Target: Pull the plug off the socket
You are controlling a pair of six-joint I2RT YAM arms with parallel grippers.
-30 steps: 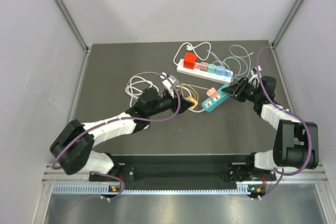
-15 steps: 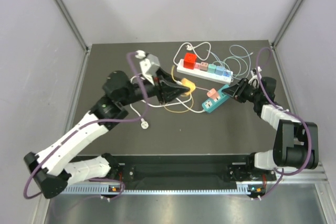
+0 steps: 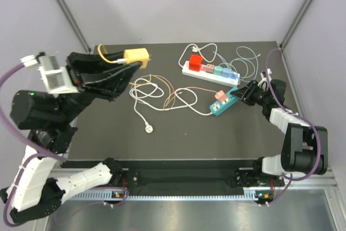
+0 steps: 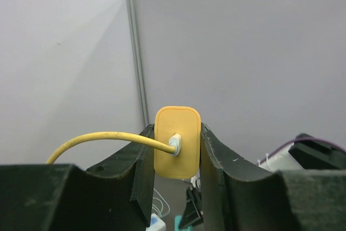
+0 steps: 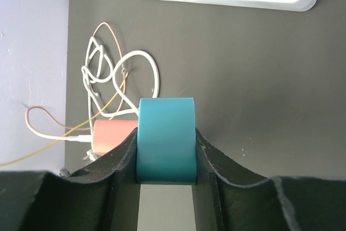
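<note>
You had the plug (image 3: pixel 136 55) high at the far left, the socket (image 3: pixel 223 101) above the table (image 3: pixel 189 133) at right, a strip (image 3: pixel 210 70) behind it, cables (image 3: pixel 157 93) between them.

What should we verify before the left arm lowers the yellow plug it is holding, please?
1. Grip of left tool on yellow plug: ok.
2. Gap between yellow plug and teal power strip, fully apart: ok.
3. Hold of right tool on teal power strip: ok.
4. Presence of pink plug on that strip: ok.
5. Run of yellow cable free of snags: cannot tell.
</note>
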